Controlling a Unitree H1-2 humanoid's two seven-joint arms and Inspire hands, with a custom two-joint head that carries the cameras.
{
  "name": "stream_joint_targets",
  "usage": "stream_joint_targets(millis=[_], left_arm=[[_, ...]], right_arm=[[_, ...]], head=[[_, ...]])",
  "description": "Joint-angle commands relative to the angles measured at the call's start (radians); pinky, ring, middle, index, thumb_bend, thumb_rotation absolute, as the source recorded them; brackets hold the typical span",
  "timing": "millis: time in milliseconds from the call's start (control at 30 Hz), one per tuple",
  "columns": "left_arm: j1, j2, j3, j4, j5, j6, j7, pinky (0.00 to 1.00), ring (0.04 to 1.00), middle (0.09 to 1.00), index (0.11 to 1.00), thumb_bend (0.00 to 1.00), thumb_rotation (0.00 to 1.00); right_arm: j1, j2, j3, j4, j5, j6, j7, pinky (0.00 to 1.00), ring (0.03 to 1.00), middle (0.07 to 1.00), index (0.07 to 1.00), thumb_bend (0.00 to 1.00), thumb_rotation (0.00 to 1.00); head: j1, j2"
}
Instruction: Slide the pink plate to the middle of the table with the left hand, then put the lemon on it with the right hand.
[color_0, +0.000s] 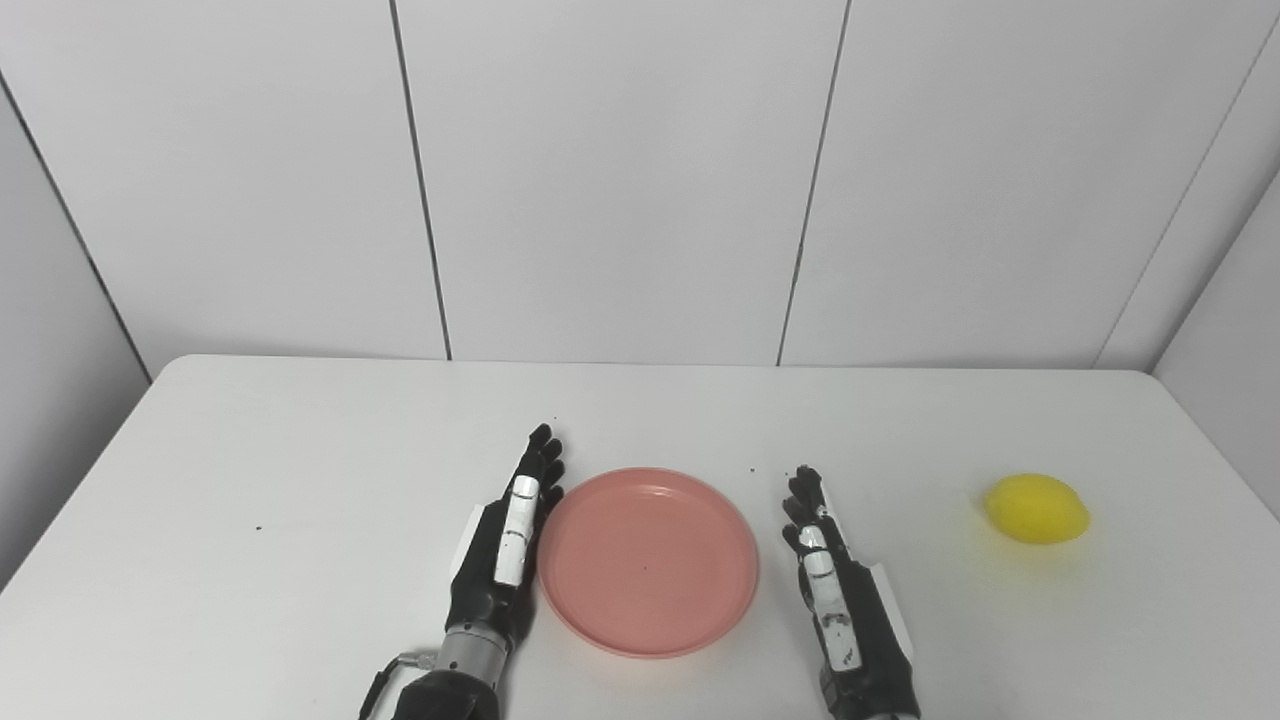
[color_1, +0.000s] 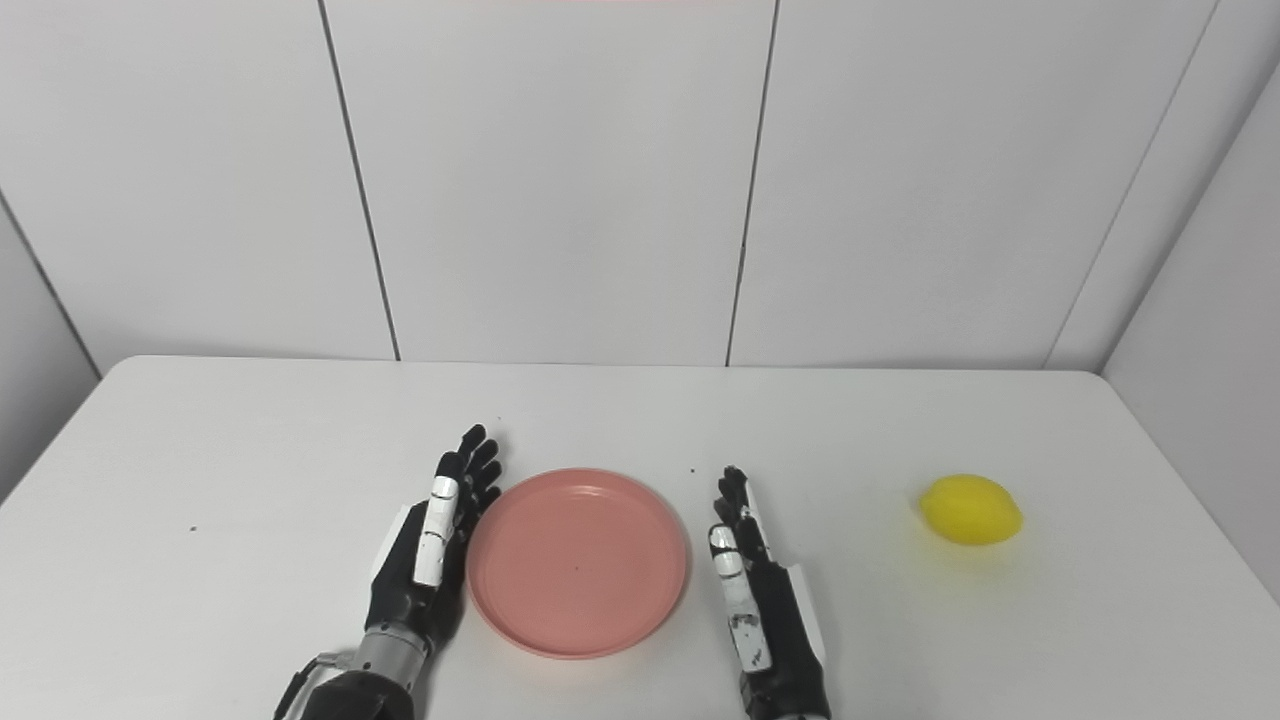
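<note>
White table (color_0: 300, 450) all over, nothing much on it, so it's easy to read. Going left to right: left hand (color_0: 505, 555) sits edge-on right against the plate's left rim, fingers (color_0: 538, 462) straight, side by side, holding nothing. Looks to me like a pushing pose, flat side to the rim so it can shove sideways. Plate (color_0: 647, 560) is pink, empty, flat on the table and already about in the middle, so I'd guess the slide is pretty much done. Right hand (color_0: 838, 590) is just beside the plate's right rim, not touching, fingers straight and empty too, probably waiting its turn. Lemon (color_0: 1036, 508) sits well off to the right on bare table, untouched. That's the next job for the right hand.
</note>
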Motion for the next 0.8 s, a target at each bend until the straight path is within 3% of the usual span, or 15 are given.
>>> stream_joint_targets(millis=[0, 100, 333, 767], left_arm=[[-0.006, -0.003, -0.009, -0.035, 0.008, 0.002, -0.001, 1.0, 1.0, 1.0, 1.0, 0.62, 1.0], [-0.004, 0.0, -0.018, -0.037, 0.003, 0.017, -0.016, 1.0, 1.0, 1.0, 1.0, 0.64, 1.0], [-0.003, 0.01, -0.046, -0.018, 0.034, -0.012, -0.019, 1.0, 1.0, 1.0, 1.0, 0.68, 1.0], [-0.03, 0.038, -0.037, 0.031, 0.16, -0.048, 0.058, 1.0, 0.999, 0.999, 1.0, 0.66, 1.0]], right_arm=[[-0.027, 0.012, 0.003, -0.04, 0.002, 0.001, -0.001, 1.0, 0.997, 0.993, 0.993, 0.75, 1.0], [-0.027, 0.013, 0.002, -0.038, 0.004, -0.003, -0.001, 1.0, 0.998, 0.994, 0.993, 0.75, 1.0], [-0.026, 0.01, 0.004, -0.034, 0.006, -0.012, 0.002, 1.0, 0.998, 0.995, 0.994, 0.74, 1.0], [-0.023, 0.015, 0.004, -0.025, 0.017, -0.022, 0.0, 1.0, 0.997, 0.995, 0.989, 0.73, 1.0]], head=[[-0.002, 0.0], [-0.005, -0.002], [-0.006, -0.002], [-0.009, -0.006]])
